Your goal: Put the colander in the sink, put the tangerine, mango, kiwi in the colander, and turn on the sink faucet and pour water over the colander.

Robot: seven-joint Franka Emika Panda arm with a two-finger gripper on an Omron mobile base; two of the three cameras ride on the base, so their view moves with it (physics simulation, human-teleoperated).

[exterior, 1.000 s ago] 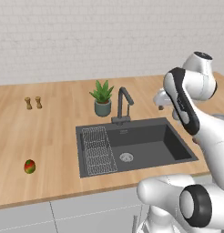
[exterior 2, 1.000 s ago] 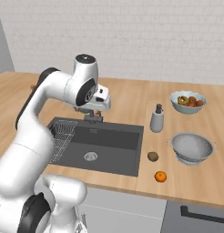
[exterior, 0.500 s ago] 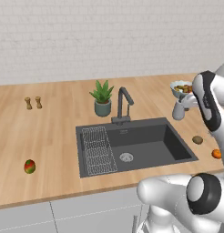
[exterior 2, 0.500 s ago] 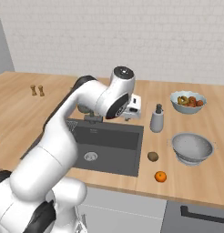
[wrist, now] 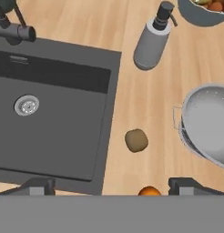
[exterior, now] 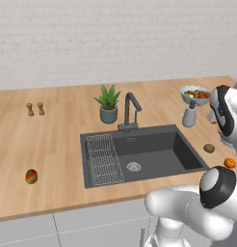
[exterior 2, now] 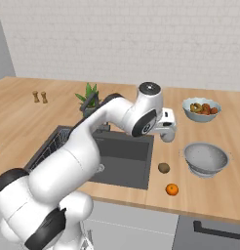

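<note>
The gripper is hanging over the counter right of the sink, jaws spread about as wide as they go and gripping nothing, both dark tips poking up at the bottom of the hand view with the tangerine peeking between them. Just beyond is sitting the kiwi, and to its right the colander is resting upright on the wood, not yet in the basin, so step one looks undone. A soap bottle is standing beyond the kiwi near the sink's right edge, a fruit bowl behind it, the sink faucet at the sink's back rim with no water running. The mango is lying far off on the counter left of the sink, well apart from everything else. Risks, as a guess: the colander's round thin wall is probably slipping out of a pinch unless the jaws are taking the rim or a handle squarely; a low sweep toward it is likely knocking the kiwi or tangerine rolling, maybe off the front edge; the arm's swing could tip the soap bottle; the mango is probably needing a long reach across the sink past the faucet. Count: one colander, one tangerine, one kiwi, one mango, one faucet, one soap bottle, one fruit bowl, one potted plant, two shakers
</note>
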